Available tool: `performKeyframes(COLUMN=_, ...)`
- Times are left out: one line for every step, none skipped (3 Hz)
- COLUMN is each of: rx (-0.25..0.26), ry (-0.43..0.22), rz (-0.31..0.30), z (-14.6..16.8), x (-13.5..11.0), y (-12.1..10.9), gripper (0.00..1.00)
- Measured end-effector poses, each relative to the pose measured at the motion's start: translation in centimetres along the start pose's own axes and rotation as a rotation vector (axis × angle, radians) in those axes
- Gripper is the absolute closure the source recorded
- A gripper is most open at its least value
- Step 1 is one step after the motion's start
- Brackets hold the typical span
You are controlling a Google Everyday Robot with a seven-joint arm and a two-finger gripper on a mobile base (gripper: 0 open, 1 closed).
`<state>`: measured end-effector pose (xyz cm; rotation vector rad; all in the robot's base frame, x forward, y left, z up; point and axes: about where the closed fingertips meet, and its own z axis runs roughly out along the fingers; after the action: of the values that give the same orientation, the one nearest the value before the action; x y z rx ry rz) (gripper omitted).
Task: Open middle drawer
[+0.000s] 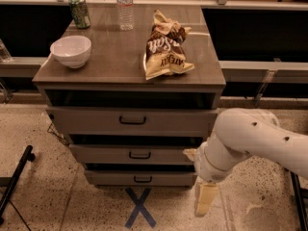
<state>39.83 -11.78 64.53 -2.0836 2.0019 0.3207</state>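
Jaws low right of middle drawer (139, 154), bowl (70, 50) and bag (166, 52) on top (113, 57)

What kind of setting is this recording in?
Probably a robot test lab: grey-brown wooden three-drawer cabinet, blue tape X in front, crumpled brown chip bag on top. The cream tool hangs low, right of the cabinet.
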Motion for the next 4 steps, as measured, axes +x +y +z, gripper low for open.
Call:
performKeyframes(rx=0.028, ry=-0.011, rz=-0.005, z=0.5, x=-0.2, y=-0.5, gripper=0.0)
performKeyframes(rx=-0.006, ry=0.004, rz=-0.003, z=0.7, x=-0.3, y=-0.2, gripper=0.0)
performKeyframes(rx=-0.034, ry=-0.01, rz=-0.023, z=4.0, x=-0.1, y=0.5, gripper=0.0)
performKeyframes(rx=0.032, ry=-0.055, rz=-0.049, z=9.1, x=-0.6, y=-2.0, gripper=0.0)
